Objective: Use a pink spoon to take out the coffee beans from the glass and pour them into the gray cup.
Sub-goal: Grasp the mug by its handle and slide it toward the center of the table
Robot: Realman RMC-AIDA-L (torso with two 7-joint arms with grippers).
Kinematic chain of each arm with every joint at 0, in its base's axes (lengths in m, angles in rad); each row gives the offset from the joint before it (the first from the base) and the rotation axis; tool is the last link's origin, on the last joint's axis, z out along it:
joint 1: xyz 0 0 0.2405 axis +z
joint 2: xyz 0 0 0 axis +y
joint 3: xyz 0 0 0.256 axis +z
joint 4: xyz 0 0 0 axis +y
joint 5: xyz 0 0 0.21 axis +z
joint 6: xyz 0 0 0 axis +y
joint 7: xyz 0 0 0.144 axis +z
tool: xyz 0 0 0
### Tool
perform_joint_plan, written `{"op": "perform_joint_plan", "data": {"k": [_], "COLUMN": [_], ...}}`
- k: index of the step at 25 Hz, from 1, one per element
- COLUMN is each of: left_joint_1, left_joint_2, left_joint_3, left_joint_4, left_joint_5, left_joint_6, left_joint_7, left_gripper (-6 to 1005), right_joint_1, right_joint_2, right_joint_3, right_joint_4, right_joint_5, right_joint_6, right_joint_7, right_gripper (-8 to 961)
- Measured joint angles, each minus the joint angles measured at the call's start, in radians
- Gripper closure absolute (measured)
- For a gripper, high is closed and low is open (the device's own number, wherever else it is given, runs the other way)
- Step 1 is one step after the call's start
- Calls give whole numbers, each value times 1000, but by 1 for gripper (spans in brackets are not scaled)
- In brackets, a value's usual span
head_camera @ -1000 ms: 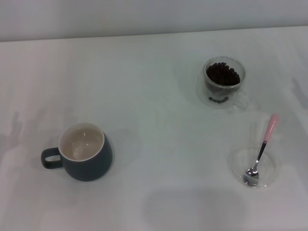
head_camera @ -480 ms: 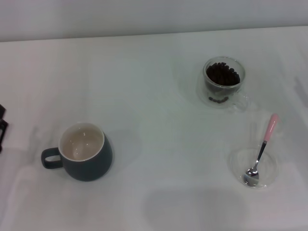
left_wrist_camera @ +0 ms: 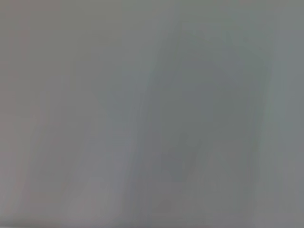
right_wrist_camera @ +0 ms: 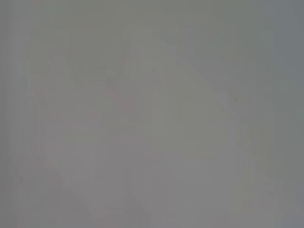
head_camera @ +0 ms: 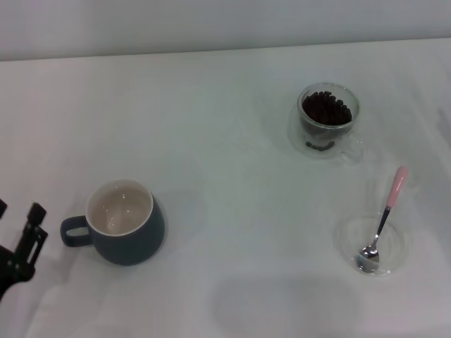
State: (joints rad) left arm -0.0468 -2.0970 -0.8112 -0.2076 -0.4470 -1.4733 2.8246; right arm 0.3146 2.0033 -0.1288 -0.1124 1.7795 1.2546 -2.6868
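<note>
Only the left gripper (head_camera: 17, 236) shows, at the left edge of the head view, low over the white table (head_camera: 225, 162) and just beside the loop handle of the gray cup (head_camera: 125, 222); its dark fingers are partly cut off by the edge, so I cannot tell whether its jaws are spread or closed. That cup stands upright with nothing visible inside it. Well apart, on the right, the glass (head_camera: 328, 120) holds the coffee beans (head_camera: 326, 108). Nearer the robot, the pink spoon (head_camera: 382, 218) lies with its metal bowl in a shallow clear dish (head_camera: 371, 245) and its handle reaching out over the rim toward the glass. Both wrist views show only blank gray.
</note>
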Motion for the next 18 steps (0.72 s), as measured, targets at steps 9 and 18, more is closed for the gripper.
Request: {"op": "perform_joint_plan", "data": {"k": [9, 18], "left_joint_1": [32, 13], "left_joint_2": [-2, 0], "left_joint_3": [52, 69], "left_joint_4": [-11, -23], "left_joint_5": [-3, -1], "left_joint_6": [86, 180], "left_joint_7": [-5, -4], "left_gripper": [378, 377], "right_joint_1": [15, 23], "right_joint_2": [1, 3], "right_joint_3": [0, -2], "right_joint_4": [-2, 6], "right_joint_5": [0, 0], "right_joint_6": [-23, -25], "right_joint_7": [3, 6], "right_gripper": [169, 169]}}
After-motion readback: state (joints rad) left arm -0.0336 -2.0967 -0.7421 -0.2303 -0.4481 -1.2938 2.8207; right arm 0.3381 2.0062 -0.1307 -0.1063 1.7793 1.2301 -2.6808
